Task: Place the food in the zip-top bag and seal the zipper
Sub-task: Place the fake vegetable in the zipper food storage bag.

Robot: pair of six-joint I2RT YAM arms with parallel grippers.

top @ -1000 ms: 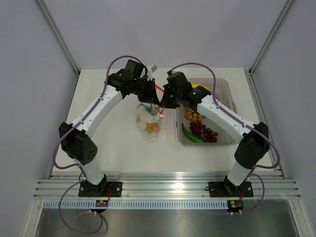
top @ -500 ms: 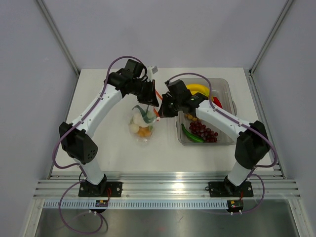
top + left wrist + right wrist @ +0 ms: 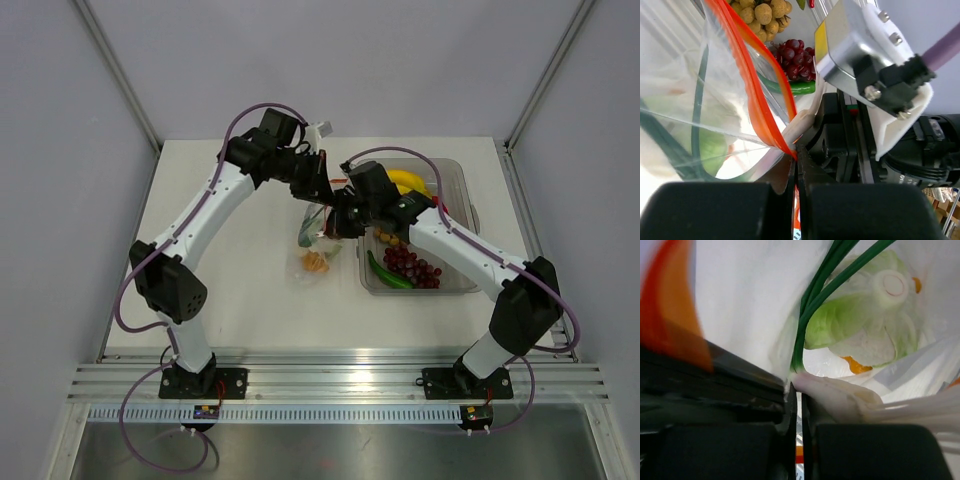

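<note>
Holding zip-top bag (image 3: pixel 315 255) just left of tub (image 3: pixel 455 185): left gripper (image 3: pixel 796 162) clamped on zipper (image 3: pixel 747 75) end, right gripper (image 3: pixel 796 390) clamped on green onion beside it. Zipper runs from left gripper toward tub; I'd slide that way.

You have left arm (image 3: pixel 205 212) and right arm (image 3: pixel 462 245): white link shells, black joints | purple cable (image 3: pixel 946 47) looping along each | black base plates (image 3: pixel 200 382), small red-marked tag in front | left gripper (image 3: pixel 796 172): matte black fingers | wrist housing (image 3: pixel 850 45): silver and white, yellow edge stripe, steel screws (image 3: pixel 871 93)
</note>
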